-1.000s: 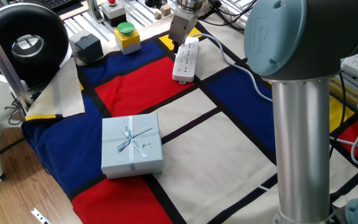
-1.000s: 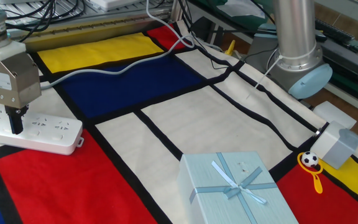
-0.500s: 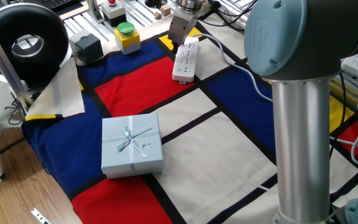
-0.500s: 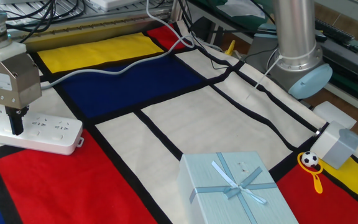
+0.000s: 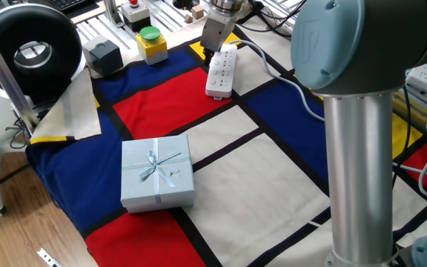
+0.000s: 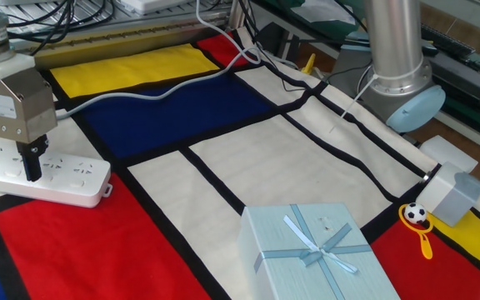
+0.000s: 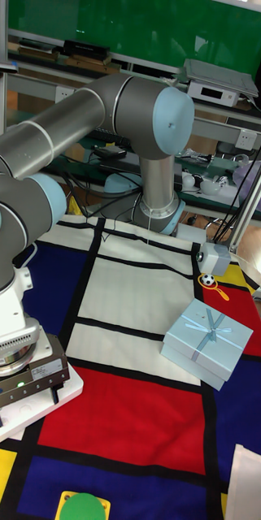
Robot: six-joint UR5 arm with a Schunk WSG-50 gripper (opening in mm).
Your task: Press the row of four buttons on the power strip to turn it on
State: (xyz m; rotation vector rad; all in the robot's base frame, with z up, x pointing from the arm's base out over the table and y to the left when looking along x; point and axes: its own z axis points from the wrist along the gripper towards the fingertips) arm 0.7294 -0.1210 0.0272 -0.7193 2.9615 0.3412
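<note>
The long white plastic power strip (image 6: 44,178) lies directly beneath the metal two-finger gripper (image 6: 11,162), its long axis and row of four small buttons (image 5: 216,70) running onward from the fingertips; jaw state cannot be told.

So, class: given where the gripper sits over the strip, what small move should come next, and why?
Probably a short slide along the power strip toward its free end. The gripper has a finger down on the strip's top near the cable end, and most of its length lies ahead.
</note>
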